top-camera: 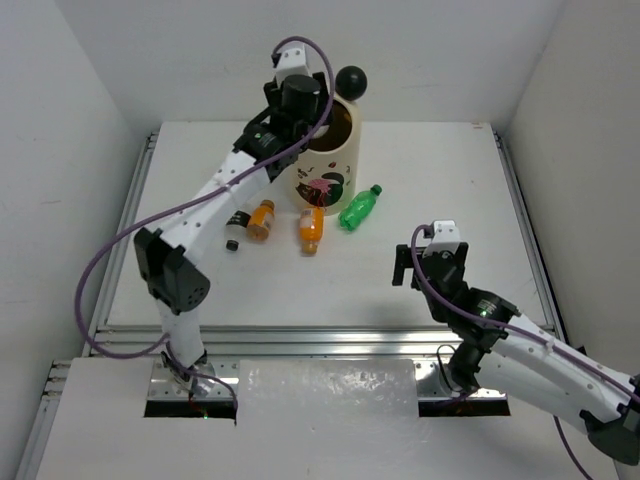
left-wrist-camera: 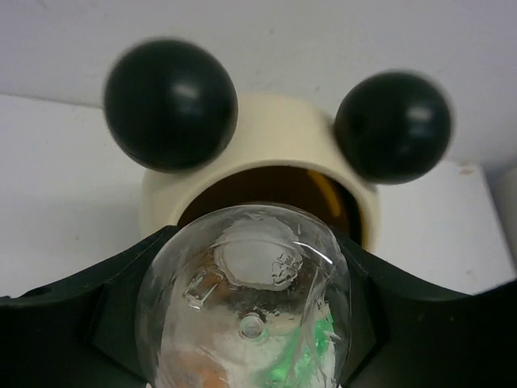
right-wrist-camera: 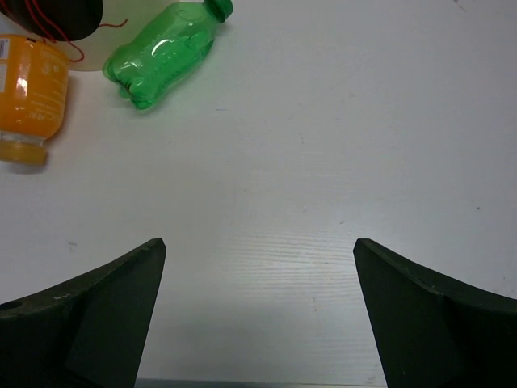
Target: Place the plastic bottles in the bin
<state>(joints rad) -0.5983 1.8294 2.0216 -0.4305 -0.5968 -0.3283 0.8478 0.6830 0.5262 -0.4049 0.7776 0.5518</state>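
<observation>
Top view, left arm: the left gripper [top-camera: 310, 115] hangs over the 10 o'clock side of the bin [top-camera: 335, 160]; its wrist hides what it holds.
Top view, table: four bottles lie at the bin's foot, a clear one with a black cap at far left, the left orange bottle [top-camera: 261, 220] at 7 o'clock, the right orange bottle [top-camera: 311, 230] at 6, the green bottle [top-camera: 359, 207] at 5.
Top view, right arm: the right gripper [top-camera: 405, 262] is nearer the green bottle, which lies at its 11 o'clock.
Left wrist view: the fingers are clamped on the clear bottle [left-wrist-camera: 250, 307], seen end-on; the bin's mouth lies just ahead at 12 o'clock, between the two black ball ears [left-wrist-camera: 170, 105].
Left wrist, judgement: a release over the mouth looks unobstructed.
Right wrist view: the fingers are spread, nothing between them; the green bottle's long axis runs 7 to 1 o'clock, cap at 1, with the right orange bottle beside it on the left.
</observation>
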